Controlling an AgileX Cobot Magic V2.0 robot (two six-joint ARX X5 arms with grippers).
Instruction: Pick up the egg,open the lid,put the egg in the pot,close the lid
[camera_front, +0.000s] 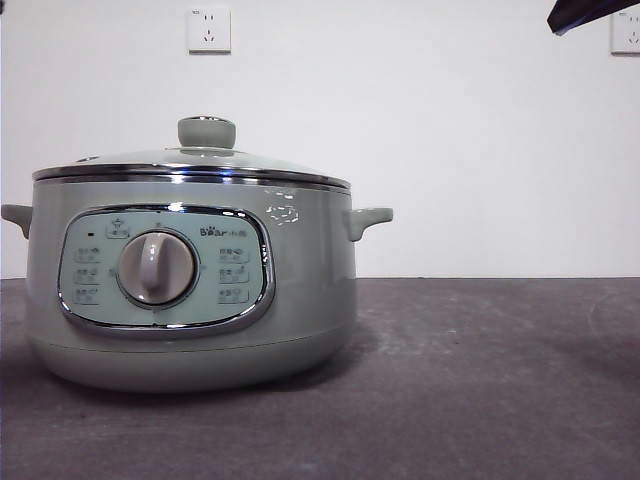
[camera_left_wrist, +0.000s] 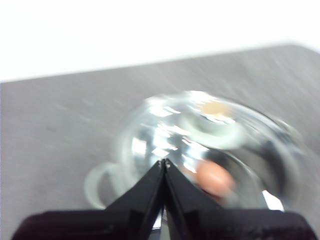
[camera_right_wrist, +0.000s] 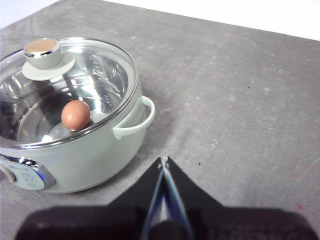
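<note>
While the egg (camera_right_wrist: 75, 115) sits under the lid (camera_right_wrist: 65, 80), both grippers hover closed, empty.

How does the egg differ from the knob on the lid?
The egg is brown-orange and oval; the knob is pale sage green and round with a flat top. The egg lies inside the pot, under the glass; the knob stands outside, on top of the lid. In the front view the knob shows, while the egg is hidden. In the right wrist view, both look about the same size.
</note>
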